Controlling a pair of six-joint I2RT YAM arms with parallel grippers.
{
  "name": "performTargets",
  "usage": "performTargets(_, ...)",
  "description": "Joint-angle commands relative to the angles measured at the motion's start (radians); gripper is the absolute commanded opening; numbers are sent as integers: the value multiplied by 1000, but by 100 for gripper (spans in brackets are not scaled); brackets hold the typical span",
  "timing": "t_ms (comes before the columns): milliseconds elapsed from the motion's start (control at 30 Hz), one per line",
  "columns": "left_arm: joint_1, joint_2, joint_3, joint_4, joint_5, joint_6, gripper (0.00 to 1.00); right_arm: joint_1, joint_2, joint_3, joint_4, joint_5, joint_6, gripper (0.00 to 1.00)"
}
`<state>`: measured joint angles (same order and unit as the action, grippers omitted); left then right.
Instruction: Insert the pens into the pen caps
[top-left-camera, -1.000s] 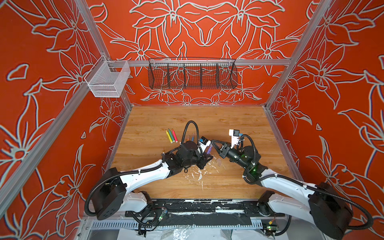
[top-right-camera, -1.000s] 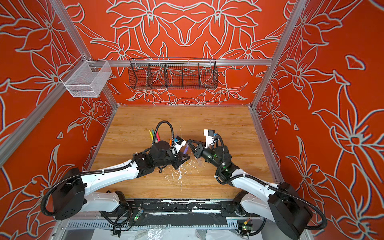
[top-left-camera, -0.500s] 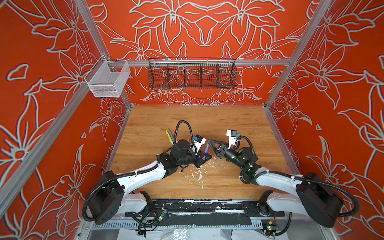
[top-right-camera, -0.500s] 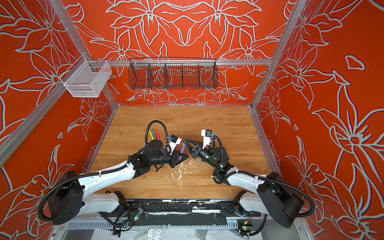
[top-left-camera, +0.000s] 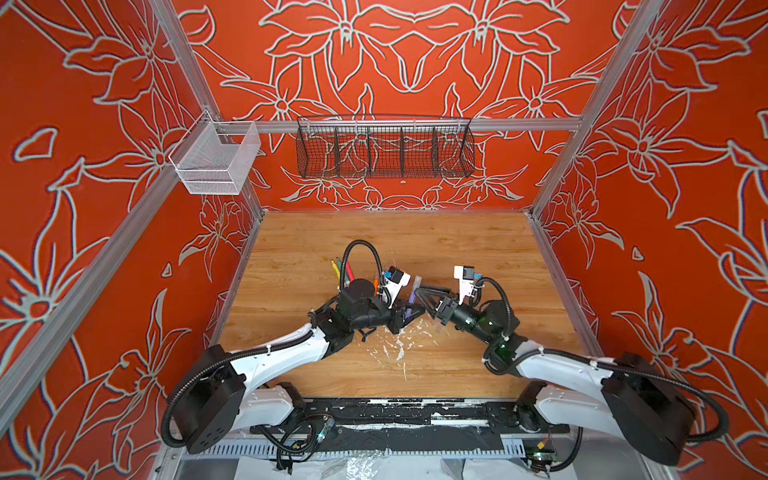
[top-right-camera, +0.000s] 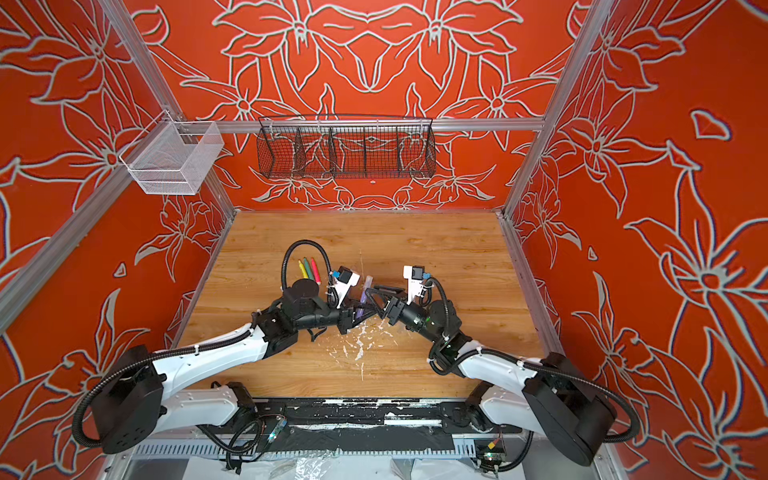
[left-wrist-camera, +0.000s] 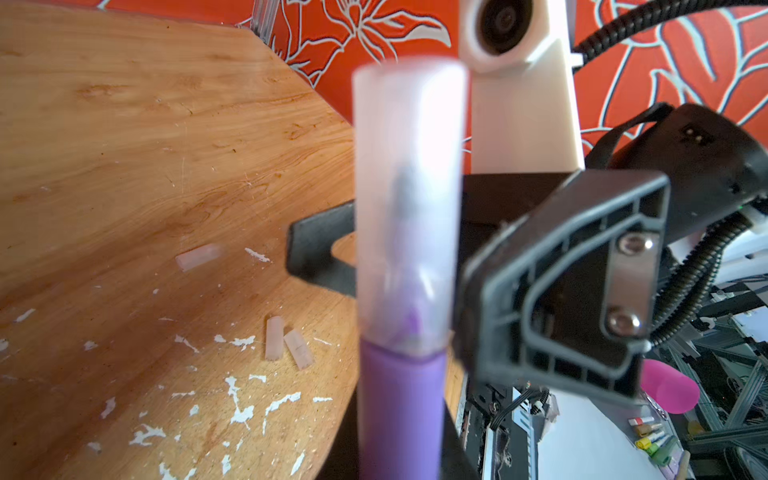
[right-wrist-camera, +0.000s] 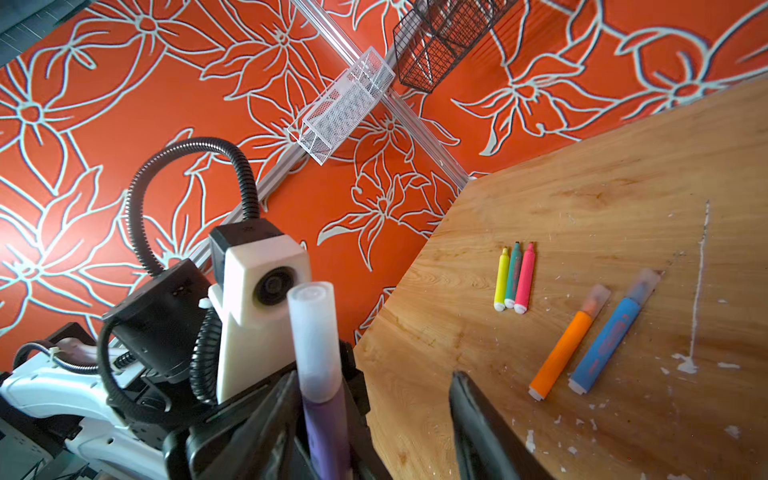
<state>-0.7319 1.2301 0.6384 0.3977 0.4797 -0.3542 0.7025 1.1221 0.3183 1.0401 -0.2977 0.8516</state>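
A second ago the right claw (right-wrist-camera: 374, 376) was pressed shut on the clear cap (right-wrist-camera: 313, 332). Now its jaws stand spread on either side of the cap, one close beside it and the other well clear. The left claw (top-left-camera: 406, 312) stays pinched on the barrel of the purple pen (right-wrist-camera: 324, 428), which has risen a little and tilted, above the middle of the table (top-left-camera: 457, 249) with the cap seated over its tip.

Toward the table's left edge, the yellow pen (right-wrist-camera: 502, 278), green pen (right-wrist-camera: 513, 274) and pink pen (right-wrist-camera: 525, 276) lie side by side, touching and uncapped. The orange pen (right-wrist-camera: 561, 353) and blue pen (right-wrist-camera: 606, 340) lie nearer the middle, each wearing a cap. Three loose caps (left-wrist-camera: 274, 343) rest among white paint flecks (left-wrist-camera: 239, 409).
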Motion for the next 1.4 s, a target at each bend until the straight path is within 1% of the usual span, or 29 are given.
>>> performTargets(0,5,-30,-3,19,-27,62,0,3,-86,-15,-67,48,-46,63)
performTargets(100,4,-30,10,-19,-47,94,0,3,-165,-26,-95,62,-57,67)
performTargets(233,-15,-14,28,-43,-59,125,0,2,-234,-24,-148,73,-72,67)
performTargets(300,-45,-8,48,-78,-87,162,0,1,-251,-18,-172,75,-77,67)
performTargets(433,-114,9,81,-128,-153,232,0,1,-253,-3,-204,77,-79,63)
performTargets(533,-136,26,95,-144,-168,251,0,0,-241,-4,-194,76,-77,56)
performTargets(700,-144,48,111,-164,-177,269,0,-1,-235,-1,-189,70,-78,45)
performTargets(767,-148,53,118,-172,-182,276,0,-3,-240,-1,-189,66,-78,43)
performTargets(900,-153,57,122,-178,-185,282,0,-1,-245,-1,-193,65,-77,36)
performTargets(1100,-156,59,125,-181,-194,282,0,-2,-223,8,-190,46,-91,22)
performTargets(1233,-156,65,143,-190,-215,249,0,-2,-187,20,-174,9,-88,8)
performTargets(1333,-154,53,203,-258,-298,186,0,-1,-178,22,-160,-5,-77,1)
performTargets(1367,-152,49,232,-282,-306,173,0,-1,-184,22,-171,-7,-81,1)
